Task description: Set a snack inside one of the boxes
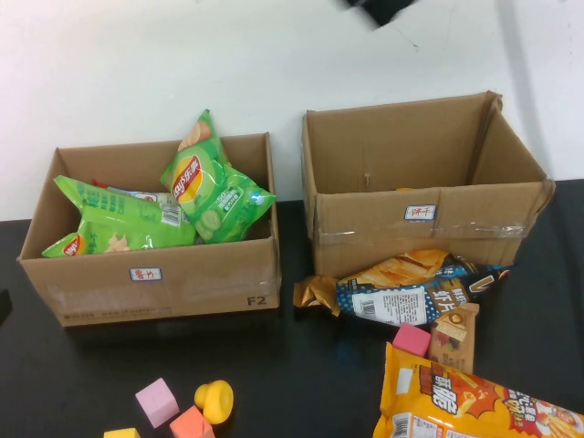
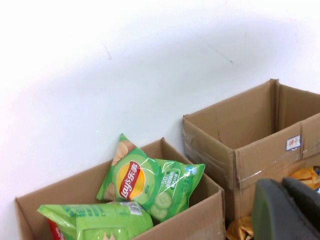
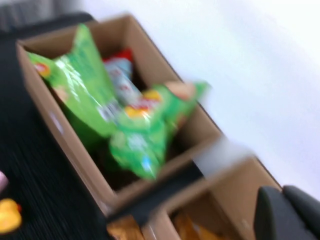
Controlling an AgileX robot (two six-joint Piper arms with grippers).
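Note:
Two open cardboard boxes stand side by side at the back of the black table. The left box (image 1: 155,278) (image 2: 200,220) (image 3: 60,130) holds green chip bags (image 1: 205,182) (image 2: 150,185) (image 3: 135,125). The right box (image 1: 429,219) (image 2: 260,155) (image 3: 235,185) shows a bit of orange packaging (image 3: 192,227) inside. An orange and blue snack bag (image 1: 401,287) lies in front of the right box, with a small orange packet (image 1: 453,339) and a large orange bag (image 1: 456,406) nearer me. My left gripper (image 2: 282,187) is shut and empty, hanging above the table's near side and facing the boxes. My right gripper (image 3: 282,192) is shut and empty above the right box.
Toy blocks lie on the near table: a pink cube (image 1: 156,401), a yellow piece (image 1: 214,400) (image 3: 7,215), an orange block (image 1: 190,424) and a pink block (image 1: 411,339). A white wall rises behind the boxes. A dark shape (image 1: 379,9) shows at the top edge.

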